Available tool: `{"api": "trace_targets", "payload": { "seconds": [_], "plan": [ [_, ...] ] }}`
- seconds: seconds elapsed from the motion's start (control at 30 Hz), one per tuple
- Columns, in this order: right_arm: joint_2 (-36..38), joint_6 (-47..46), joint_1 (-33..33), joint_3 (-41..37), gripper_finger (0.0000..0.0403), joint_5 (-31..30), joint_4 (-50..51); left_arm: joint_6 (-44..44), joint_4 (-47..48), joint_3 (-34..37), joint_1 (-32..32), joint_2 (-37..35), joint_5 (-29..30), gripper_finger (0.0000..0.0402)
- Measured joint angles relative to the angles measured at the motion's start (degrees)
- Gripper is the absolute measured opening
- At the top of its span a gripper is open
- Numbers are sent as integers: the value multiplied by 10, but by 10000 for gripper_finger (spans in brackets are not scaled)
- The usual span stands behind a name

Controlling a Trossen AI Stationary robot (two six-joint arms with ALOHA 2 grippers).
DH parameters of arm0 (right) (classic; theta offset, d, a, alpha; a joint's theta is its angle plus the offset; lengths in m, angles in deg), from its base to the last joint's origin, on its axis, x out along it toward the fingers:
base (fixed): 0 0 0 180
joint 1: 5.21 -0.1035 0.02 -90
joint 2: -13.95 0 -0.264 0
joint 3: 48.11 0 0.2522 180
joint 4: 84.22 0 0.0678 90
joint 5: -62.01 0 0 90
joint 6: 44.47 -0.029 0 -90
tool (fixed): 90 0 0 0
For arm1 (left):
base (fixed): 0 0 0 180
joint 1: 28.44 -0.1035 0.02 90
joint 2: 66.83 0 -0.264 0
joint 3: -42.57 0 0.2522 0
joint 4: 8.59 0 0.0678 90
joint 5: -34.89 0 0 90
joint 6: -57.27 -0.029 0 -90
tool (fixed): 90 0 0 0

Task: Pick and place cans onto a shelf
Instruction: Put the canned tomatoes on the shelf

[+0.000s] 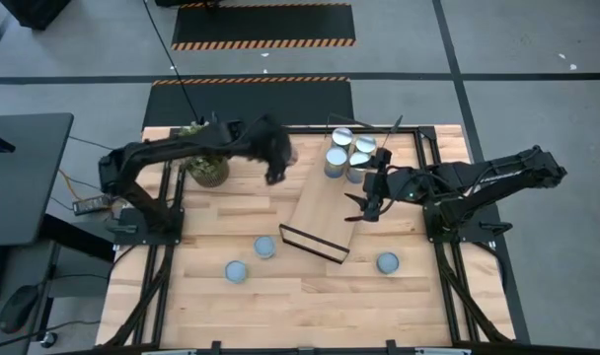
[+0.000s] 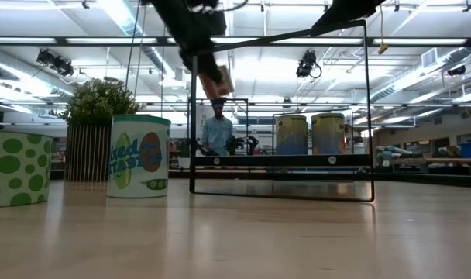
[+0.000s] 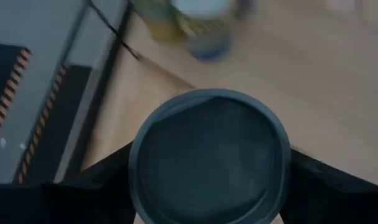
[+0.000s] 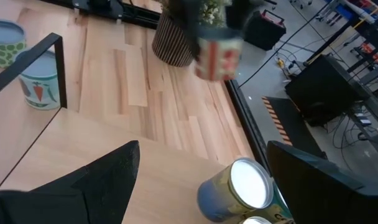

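Observation:
My left gripper (image 1: 275, 158) is shut on a can (image 3: 211, 155) in the air, just left of the shelf's far end; the can also shows in the low view (image 2: 218, 81). The shelf (image 1: 325, 212), a light-wood board with a thin black frame, lies slanted at mid-table. Several cans (image 1: 349, 153) stand on its far end. Three cans (image 1: 265, 247) (image 1: 236, 271) (image 1: 387, 263) stand on the table nearer the front. My right gripper (image 1: 362, 207) is open and empty over the shelf's right edge, near the shelf's cans (image 4: 235, 190). My left gripper pinches the can by its side wall (image 3: 139, 162), one finger on each side, with the can's dark blue-grey round top facing the wrist camera. The fingers come from above. The can hangs below them, lifted clear of the table and shelf, slightly tilted (image 2: 218, 81).
A potted green plant (image 1: 206, 168) stands at the far left of the table, close under my left arm. The shelf's black end frame (image 2: 282, 112) stands upright. A person (image 2: 217, 132) stands in the room beyond the table.

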Motion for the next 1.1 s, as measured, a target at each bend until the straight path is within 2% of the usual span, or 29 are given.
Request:
{"api": "trace_targets", "payload": {
  "seconds": [0.07, 0.2, 0.3, 0.43, 0.6, 0.8, 1.1],
  "plan": [
    [0, 0, 5, 0, 358, 0, 0, -1, -44, 0, -26, 23, -13, 291],
    [0, -6, 12, 0, 358, 0, 0, 29, -88, 0, -56, 73, -120, 291],
    [0, -12, 13, 0, 358, 0, 0, 66, -105, 0, -54, 106, -160, 291],
    [0, -22, 14, 0, 358, 0, 1, 93, -133, 0, -20, 136, -149, 291],
    [0, -30, 14, 0, 358, 0, 2, 96, -156, 0, 21, 161, -105, 291],
    [0, -27, 14, 0, 358, 1, 0, 141, -169, 0, 24, 191, -93, 291],
    [0, -19, 14, 0, 358, 0, 0, 123, -240, -1, 26, 205, -79, 291]
  ]
}}
